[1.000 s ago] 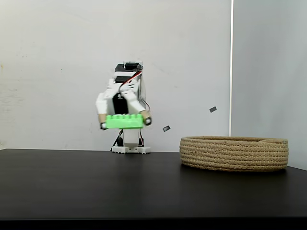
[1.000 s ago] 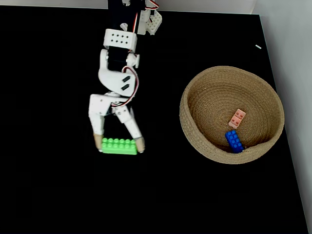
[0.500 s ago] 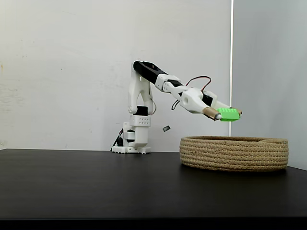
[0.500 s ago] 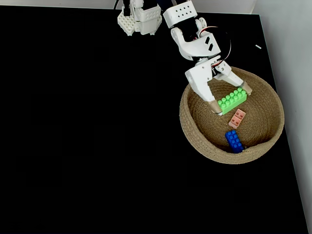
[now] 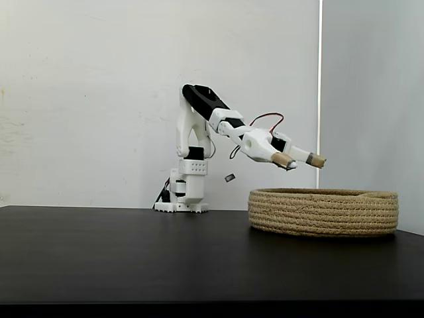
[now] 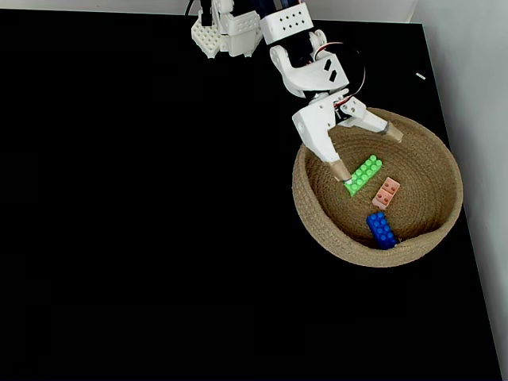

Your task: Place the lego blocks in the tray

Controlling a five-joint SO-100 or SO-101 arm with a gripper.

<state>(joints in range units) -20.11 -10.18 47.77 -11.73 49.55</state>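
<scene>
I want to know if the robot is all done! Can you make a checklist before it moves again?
1. Green brick in the basket: ok.
2. Blue brick in the basket: ok.
3. Pink brick in the basket: ok.
4. Pincer open and holding nothing: ok.
5. Pincer above the basket rim, free to pull back, seen from the side: ok.
6. Bricks left on the black table: none seen, ok.

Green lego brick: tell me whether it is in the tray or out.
In. The green lego brick lies inside the tray, free of the open gripper.
</scene>
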